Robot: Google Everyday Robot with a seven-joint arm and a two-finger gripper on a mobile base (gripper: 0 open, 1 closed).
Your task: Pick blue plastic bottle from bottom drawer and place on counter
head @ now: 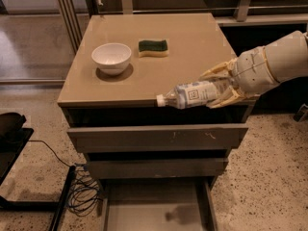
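My gripper [222, 86] is shut on the blue plastic bottle [192, 94], a clear bluish bottle with a white cap and white label. I hold it lying sideways, cap pointing left, just above the front right edge of the beige counter [168, 76]. The arm reaches in from the right. The bottom drawer [156, 211] is pulled out below, its flat grey inside bare except for a shadow.
A white bowl [111, 57] and a green-and-yellow sponge [153, 47] sit on the counter's back left. Two grey-fronted drawers [159, 138] are above the bottom one. Cables [82, 196] and a black stand lie on the floor at the left.
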